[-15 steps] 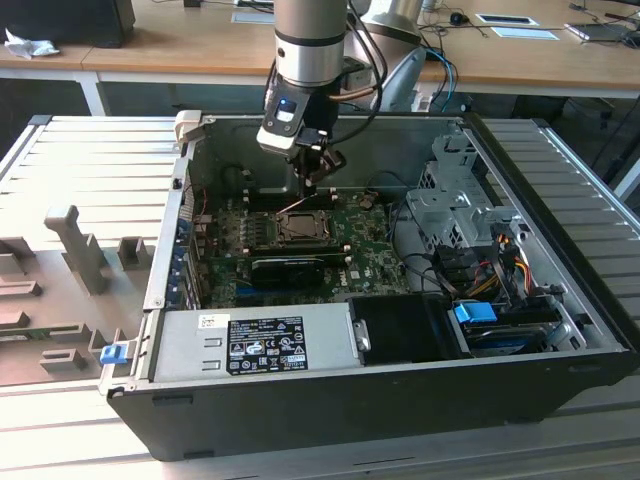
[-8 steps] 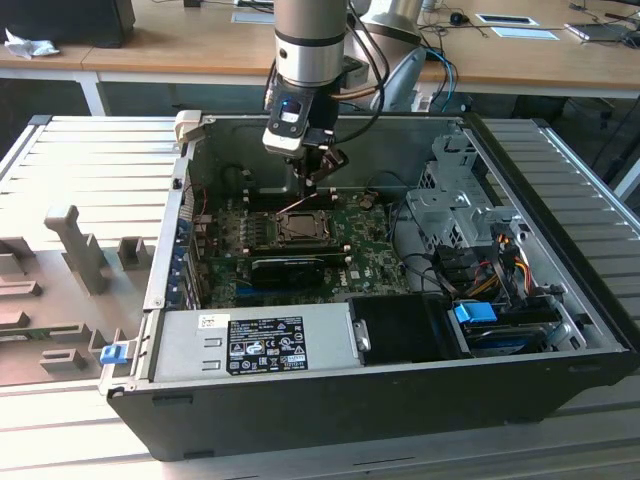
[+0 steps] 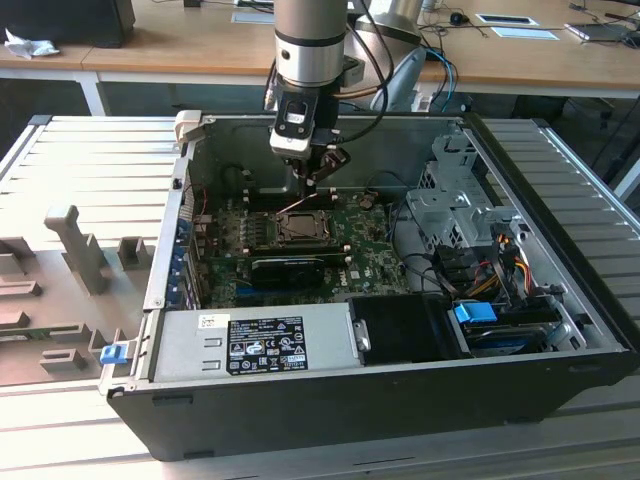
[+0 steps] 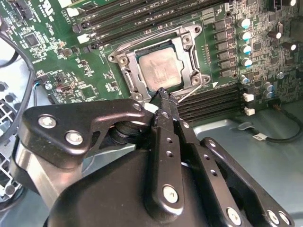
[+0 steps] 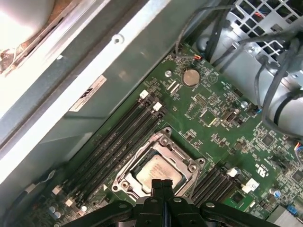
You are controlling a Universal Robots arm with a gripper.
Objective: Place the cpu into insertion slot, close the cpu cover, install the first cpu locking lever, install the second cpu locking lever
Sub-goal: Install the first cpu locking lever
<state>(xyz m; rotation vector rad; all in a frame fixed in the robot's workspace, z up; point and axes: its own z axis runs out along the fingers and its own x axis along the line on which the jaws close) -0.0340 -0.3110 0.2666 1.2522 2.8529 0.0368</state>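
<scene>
Cpu (image 4: pixel 160 71) seated, cover (image 4: pixel 188 56) shut; with the gripper (image 5: pixel 161 184) jaws together at the cover's edge, the lever (image 4: pixel 196 92) could easily be missed and the board (image 4: pixel 57 61) gouged.

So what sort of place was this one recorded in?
Probably a robotics lab or workshop: an open desktop computer case sits on a slatted metal table, a robot arm reaches into it, and wooden desks stand behind.

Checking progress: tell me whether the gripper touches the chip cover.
Cannot tell. In the second wrist view the gripper tip overlaps the edge of the cover, hiding any gap.
</scene>
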